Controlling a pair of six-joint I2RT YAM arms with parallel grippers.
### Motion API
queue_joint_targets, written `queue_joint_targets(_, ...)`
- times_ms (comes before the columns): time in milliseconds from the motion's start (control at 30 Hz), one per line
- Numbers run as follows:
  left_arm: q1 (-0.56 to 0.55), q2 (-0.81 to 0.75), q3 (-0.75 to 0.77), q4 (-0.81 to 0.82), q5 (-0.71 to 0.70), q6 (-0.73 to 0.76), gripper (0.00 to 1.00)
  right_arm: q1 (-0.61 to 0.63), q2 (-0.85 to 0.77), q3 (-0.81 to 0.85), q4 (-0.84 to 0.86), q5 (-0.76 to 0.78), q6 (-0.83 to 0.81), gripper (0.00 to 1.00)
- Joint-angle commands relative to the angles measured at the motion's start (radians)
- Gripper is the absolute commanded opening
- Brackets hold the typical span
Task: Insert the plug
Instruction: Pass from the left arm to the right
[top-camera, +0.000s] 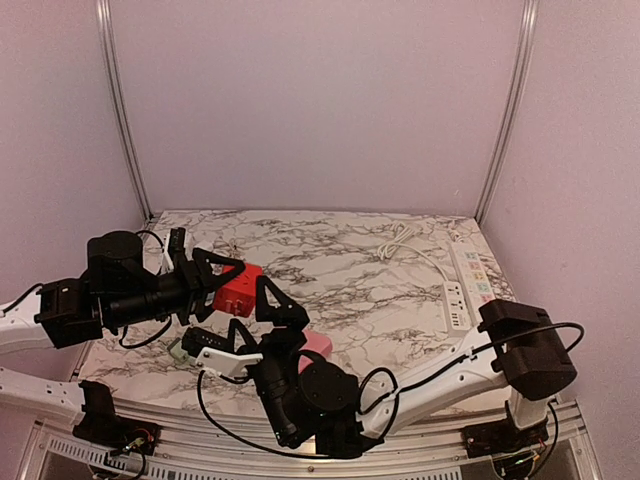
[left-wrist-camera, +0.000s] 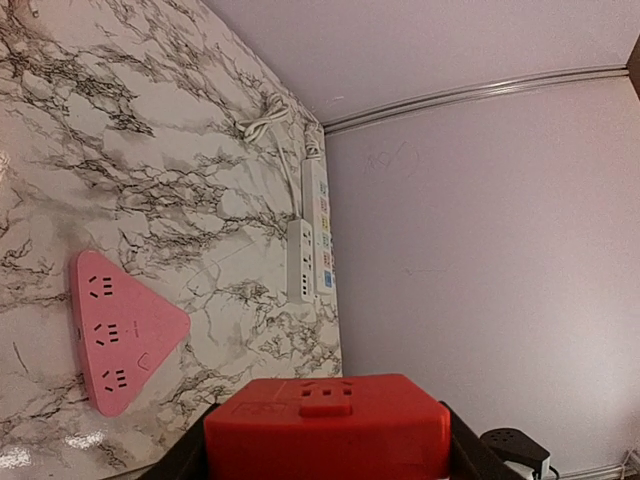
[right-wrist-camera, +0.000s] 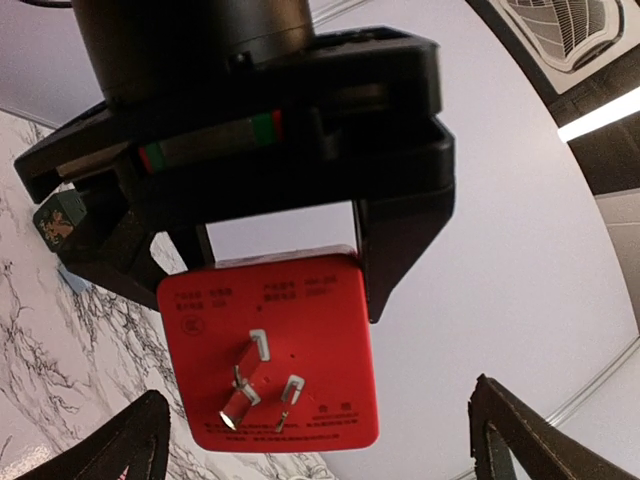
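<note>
The red plug (right-wrist-camera: 270, 350), likely a light, rigid, smooth plastic block best gripped on its flat sides clear of the prongs, hangs high above the desk, well away from the pink socket block (left-wrist-camera: 120, 335), clamped in the left gripper (top-camera: 232, 286); the right gripper (top-camera: 245, 325) gapes empty.

A white marble-patterned desk (top-camera: 340, 262) with grey veining fills the floor of a pale-walled enclosure, and two slim metal posts (top-camera: 122, 110) rise at its far corners. Along the desk's right edge lies a long white power strip (top-camera: 474, 268) with coloured labels, close to the wall. Just beside it, on the inner side, sits a shorter white power strip (top-camera: 456, 302), parallel to the first. A white cable (top-camera: 400, 238) is bundled in a loose coil near the far right corner and runs to the shorter strip. A small greenish block (top-camera: 176, 349) lies near the desk's near-left part, too hidden to identify.
</note>
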Motion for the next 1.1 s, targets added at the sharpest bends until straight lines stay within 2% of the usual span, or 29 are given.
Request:
queue_joint_targets(0,-0.009,-0.028,-0.004,0.089,-0.011,-0.007,0.30,-0.006,0.059,0.062,0.138,0.031,-0.111,0.98)
queue_joint_targets(533,-0.020,-0.033,-0.012,0.098,-0.010,-0.011,0.30,-0.019,0.097,0.113,0.134,0.027,-0.165,0.87)
queue_joint_targets(700,-0.024,-0.028,-0.017,0.105,-0.009,-0.015,0.30,-0.022,0.094,0.121,0.071,0.027,-0.152,0.72)
queue_joint_targets(933,-0.029,-0.018,-0.013,0.125,0.002,-0.017,0.30,-0.035,0.099,0.126,0.029,0.030,-0.174,0.71)
queue_joint_targets(1067,-0.030,-0.010,-0.011,0.136,0.012,-0.016,0.30,-0.042,0.109,0.133,0.029,0.033,-0.205,0.64)
